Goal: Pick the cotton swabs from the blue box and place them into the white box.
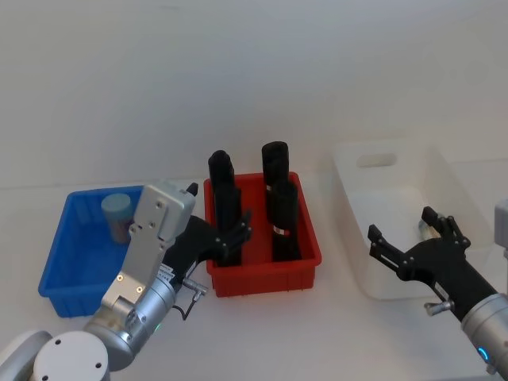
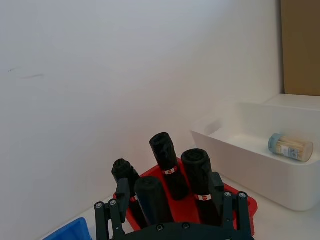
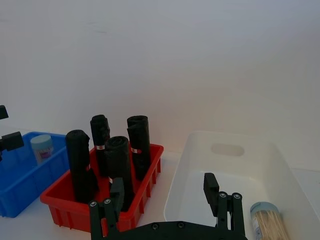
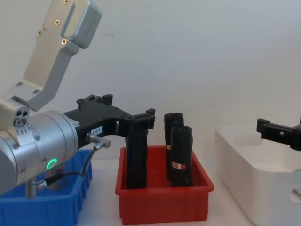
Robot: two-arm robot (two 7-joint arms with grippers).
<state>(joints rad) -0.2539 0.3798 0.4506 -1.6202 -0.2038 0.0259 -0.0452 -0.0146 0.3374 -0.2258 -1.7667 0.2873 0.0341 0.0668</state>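
Gaping empty, left gripper (image 2: 167,202) and right gripper (image 1: 402,224) flank black cylinders (image 1: 283,214) with unreadable red-white labels (image 2: 170,170).

Left bin (image 1: 79,258) low in head view, swab jar (image 1: 117,213) in its upper right corner, centre bin (image 1: 262,279) just beside it holding four upright cylinders (image 1: 284,218), tub (image 1: 389,202) at right, second swab jar (image 2: 291,147) inside.

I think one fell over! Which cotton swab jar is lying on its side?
The cotton swab jar in the white box: it lies on its side on the box's floor. The other jar, in the blue box, stands upright.
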